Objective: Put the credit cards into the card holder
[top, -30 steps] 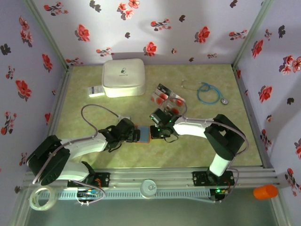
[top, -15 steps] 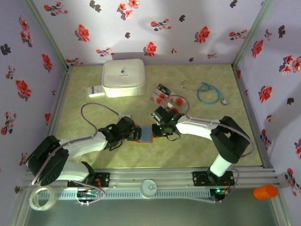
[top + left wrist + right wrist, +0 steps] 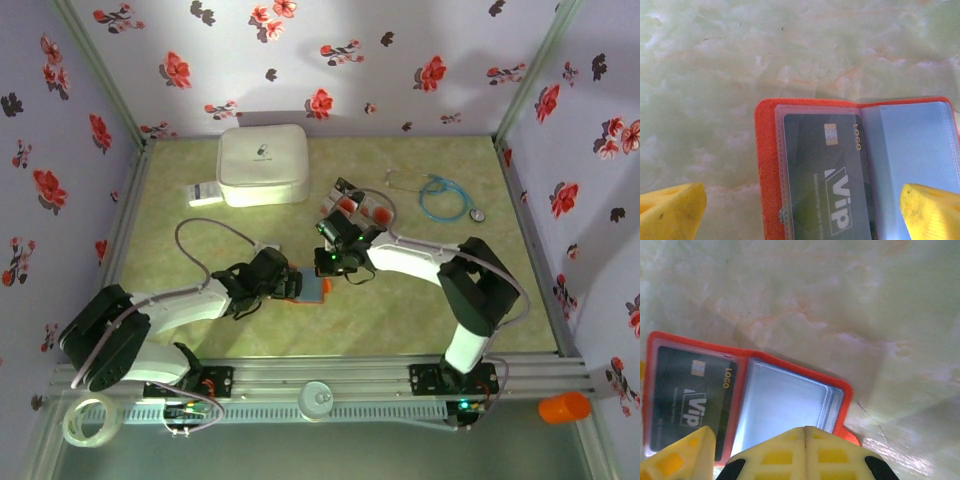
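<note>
While one dark grey card [image 3: 825, 185] sits sleeved in the open orange-red card holder [image 3: 765, 165], loose cards [image 3: 372, 212] lie farther back; left gripper [image 3: 800, 210] spread, right gripper [image 3: 805, 450] pressed together.

The card holder [image 3: 312, 288] lies flat and opened up on the green marbled bench [image 3: 450, 310], orange-red cover down, bluish clear plastic sleeves facing up. One dark grey card [image 3: 822, 185] is already tucked in the sleeve that's on the left in the wrist views, with a gold chip plus "LOGO" and "VIP" lettering. The other sleeve looks empty. The rest of the credit cards [image 3: 372, 211] sit in a small overlapping heap further back, apart from the holder. They're dark and white with red blobs, and partly hidden.
</note>
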You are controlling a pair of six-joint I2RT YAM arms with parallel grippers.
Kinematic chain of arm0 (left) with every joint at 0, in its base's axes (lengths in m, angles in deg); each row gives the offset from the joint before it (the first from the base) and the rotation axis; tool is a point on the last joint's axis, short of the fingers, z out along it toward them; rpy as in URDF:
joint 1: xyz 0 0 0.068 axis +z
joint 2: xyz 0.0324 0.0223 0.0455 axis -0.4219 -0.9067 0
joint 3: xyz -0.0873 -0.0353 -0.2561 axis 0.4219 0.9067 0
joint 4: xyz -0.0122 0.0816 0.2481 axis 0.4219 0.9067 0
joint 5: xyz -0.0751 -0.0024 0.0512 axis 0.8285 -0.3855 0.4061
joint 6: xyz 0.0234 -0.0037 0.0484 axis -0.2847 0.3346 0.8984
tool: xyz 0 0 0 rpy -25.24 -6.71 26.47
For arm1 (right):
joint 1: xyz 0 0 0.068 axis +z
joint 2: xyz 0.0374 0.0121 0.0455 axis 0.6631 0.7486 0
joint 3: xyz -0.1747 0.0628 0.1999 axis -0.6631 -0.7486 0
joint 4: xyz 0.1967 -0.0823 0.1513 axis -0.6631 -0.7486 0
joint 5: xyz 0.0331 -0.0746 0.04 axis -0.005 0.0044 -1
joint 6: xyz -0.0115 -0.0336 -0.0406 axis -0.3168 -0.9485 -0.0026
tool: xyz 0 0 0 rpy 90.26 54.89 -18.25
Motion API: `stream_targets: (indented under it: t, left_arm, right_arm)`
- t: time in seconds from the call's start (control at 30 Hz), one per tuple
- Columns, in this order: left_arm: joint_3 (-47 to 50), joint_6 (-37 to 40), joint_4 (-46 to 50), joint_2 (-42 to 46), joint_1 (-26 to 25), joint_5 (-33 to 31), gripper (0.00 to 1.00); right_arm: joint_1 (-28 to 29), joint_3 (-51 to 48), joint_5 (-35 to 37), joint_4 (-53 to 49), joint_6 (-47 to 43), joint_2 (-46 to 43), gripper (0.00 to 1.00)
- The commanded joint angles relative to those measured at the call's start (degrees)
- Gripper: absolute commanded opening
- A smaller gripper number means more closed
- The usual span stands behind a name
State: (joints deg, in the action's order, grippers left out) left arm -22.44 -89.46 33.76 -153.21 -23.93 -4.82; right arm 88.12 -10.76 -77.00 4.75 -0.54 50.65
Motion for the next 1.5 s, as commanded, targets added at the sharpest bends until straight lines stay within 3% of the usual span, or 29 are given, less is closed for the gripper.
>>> stream_targets:
  t: [0.0, 0.4, 1.07, 1.47]
  left_arm:
    - [-0.8, 0.3, -0.5, -0.7, -0.5, 0.0, 1.00]
    - [-0.5, 0.2, -1.0, -1.0, -0.5, 0.0, 1.00]
    - [0.0, 0.7, -2.8, -3.5, -0.5, 0.8, 1.00]
    - [3.2, -0.8, -6.1, -4.8, -0.5, 0.8, 0.83]
  right_arm:
    - [-0.5, 1.5, -2.6, 1.9, 0.2, 2.3, 0.00]
    - [-1.2, 1.2, -5.7, 5.5, 1.5, 8.2, 0.00]
    - [-1.1, -1.2, -9.4, 12.0, 5.6, 9.3, 0.00]
    - [-1.5, -0.6, -9.1, 10.9, 5.7, 6.7, 0.00]
